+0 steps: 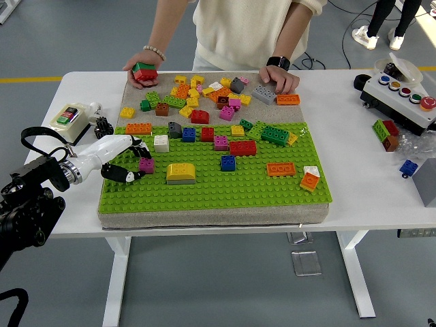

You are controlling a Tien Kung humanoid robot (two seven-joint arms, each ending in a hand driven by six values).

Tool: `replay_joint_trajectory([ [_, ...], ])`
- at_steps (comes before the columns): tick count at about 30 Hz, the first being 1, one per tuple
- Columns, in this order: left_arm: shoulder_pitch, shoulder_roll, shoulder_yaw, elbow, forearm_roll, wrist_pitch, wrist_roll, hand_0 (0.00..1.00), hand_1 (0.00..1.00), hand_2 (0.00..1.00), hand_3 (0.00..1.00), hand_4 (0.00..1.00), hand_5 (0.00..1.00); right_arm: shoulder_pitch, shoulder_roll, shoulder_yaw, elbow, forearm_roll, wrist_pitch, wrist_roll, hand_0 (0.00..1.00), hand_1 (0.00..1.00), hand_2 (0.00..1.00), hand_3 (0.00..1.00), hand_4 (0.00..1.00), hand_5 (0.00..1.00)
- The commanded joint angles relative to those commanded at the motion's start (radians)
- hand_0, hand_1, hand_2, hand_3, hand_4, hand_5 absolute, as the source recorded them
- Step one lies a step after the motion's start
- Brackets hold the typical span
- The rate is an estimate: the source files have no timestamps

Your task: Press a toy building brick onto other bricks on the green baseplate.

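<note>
Pinching the magenta brick [146,164] between curled fingertips, the left hand [121,158] rests over the green baseplate [211,187].

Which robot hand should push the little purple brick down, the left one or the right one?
The left. The left robot hand is already over the green baseplate, its fingers around the purple brick. No right arm shows anywhere in the picture, so it would probably have to reach right across the table.
</note>
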Motion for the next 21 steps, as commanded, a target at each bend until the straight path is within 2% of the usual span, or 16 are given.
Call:
replay_joint_trajectory([
  [21, 0.012, 0.003, -0.017, -0.033, 0.0, -0.002, 0.002, 0.614, 0.562, 0.555, 0.529, 0.65, 0.004, -0.003, 0.001, -0.001, 0.0, -0.002, -0.001, 0.001, 0.734, 0.654, 0.704, 0.589, 0.916, 0.496],
])
